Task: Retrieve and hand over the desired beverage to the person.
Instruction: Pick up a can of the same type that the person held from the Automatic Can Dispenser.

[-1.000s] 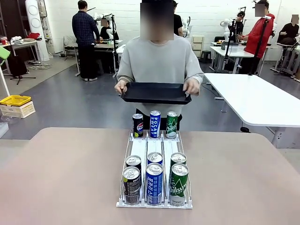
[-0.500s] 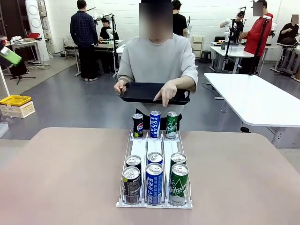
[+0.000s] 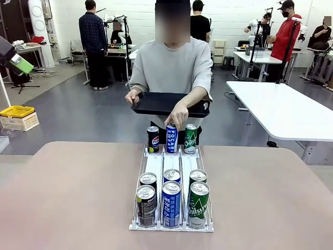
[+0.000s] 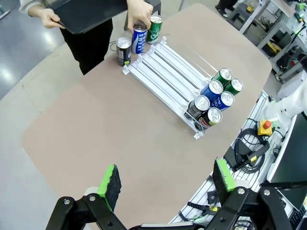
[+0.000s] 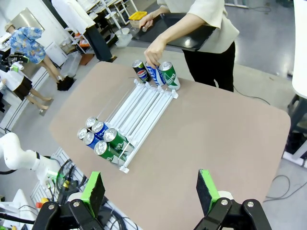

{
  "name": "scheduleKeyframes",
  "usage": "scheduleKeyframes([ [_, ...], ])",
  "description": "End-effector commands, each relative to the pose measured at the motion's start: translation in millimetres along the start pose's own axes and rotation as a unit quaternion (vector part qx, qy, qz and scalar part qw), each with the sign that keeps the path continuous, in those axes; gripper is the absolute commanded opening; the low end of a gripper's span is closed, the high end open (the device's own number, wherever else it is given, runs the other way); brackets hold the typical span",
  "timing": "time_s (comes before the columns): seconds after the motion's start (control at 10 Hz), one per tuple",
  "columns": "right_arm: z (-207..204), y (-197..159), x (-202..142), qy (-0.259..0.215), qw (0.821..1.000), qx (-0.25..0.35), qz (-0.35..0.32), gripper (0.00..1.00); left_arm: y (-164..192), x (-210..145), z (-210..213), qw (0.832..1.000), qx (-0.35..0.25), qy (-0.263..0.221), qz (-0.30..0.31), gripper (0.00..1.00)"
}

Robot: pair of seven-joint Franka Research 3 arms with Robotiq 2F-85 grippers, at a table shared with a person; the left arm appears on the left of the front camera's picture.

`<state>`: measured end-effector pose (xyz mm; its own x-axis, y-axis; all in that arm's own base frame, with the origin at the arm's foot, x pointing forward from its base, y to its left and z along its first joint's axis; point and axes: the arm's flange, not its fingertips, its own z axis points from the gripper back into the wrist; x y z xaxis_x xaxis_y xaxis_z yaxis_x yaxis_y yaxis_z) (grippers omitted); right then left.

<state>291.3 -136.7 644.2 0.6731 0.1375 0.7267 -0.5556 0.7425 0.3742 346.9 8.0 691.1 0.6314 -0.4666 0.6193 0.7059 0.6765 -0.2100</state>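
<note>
Nine drink cans stood in a white three-lane wire rack [image 3: 154, 165] on the beige counter [image 3: 67, 198]. Six of them were packed in two rows of three at the rack's near end, each row running black, blue, green. The other three lined up at the rack's far end: a black cola can [image 3: 153, 139], a tall blue sports-drink can [image 3: 171, 138] in the middle lane, and a green soda can [image 3: 191, 138]. Behind the rack's far end stood the person in a light grey sweatshirt [image 3: 174, 62]. One hand [image 3: 179, 115] reached down with its fingertips on the top of the blue can, which still sat upright in the rack. The other hand [image 3: 132, 97] held a shallow black rectangular tray [image 3: 156, 102] level, above and just beyond the rack's far end. The green-padded left fingers [image 4: 111, 179] were spread wide and empty, raised well apart from the rack. The right fingers [image 5: 93, 191] were likewise spread wide, holding nothing, high up and well apart from the rack.
</note>
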Motion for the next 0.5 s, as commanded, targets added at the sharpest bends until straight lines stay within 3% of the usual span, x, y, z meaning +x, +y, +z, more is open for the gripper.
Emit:
scheduleKeyframes([
  [0.0, 0.1, -0.5, 2.6, -0.009, 1.000, 0.016, 0.005, 1.00, -1.6, -2.2, 0.5, 1.000, 0.000, 0.000, -0.002, 1.00],
  [0.4, 0.1, -0.5, 2.6, -0.009, 1.000, 0.016, 0.005, 1.00, -1.6, -2.2, 0.5, 1.000, 0.000, 0.000, -0.002, 1.00],
])
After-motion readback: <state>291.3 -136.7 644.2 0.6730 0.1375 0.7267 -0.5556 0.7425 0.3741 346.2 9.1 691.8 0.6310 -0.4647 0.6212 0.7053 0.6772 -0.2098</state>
